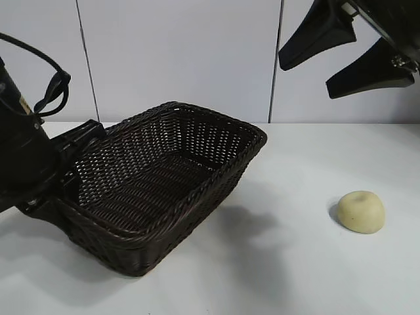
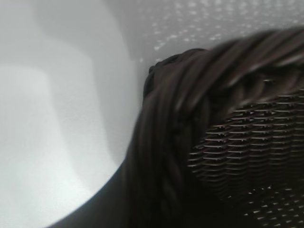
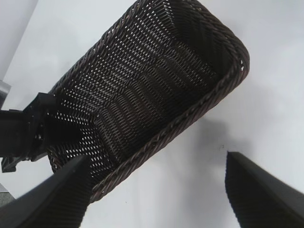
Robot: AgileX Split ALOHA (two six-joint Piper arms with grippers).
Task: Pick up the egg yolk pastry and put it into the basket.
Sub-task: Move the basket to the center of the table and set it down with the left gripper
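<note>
- We see a smooth white matte tabletop (image 1: 295, 275) filling the lower part of the exterior view.
- Behind it we see a pale grey-white panelled wall (image 1: 177, 59), split by thin dark vertical seams (image 1: 87, 59).
- We note soft, even light from above, leaving faint grey shadows on the tabletop.

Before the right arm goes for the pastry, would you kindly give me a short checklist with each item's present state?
1. Small pale yellow dome-shaped pastry lies free on the white table: ok.
2. Right gripper open, empty, raised above the table: ok.
3. Left gripper shut on the dark brown woven wicker basket rim: ok.
4. Basket empty inside: ok.
5. Basket flat on table: not ok, left side looks lifted.
</note>
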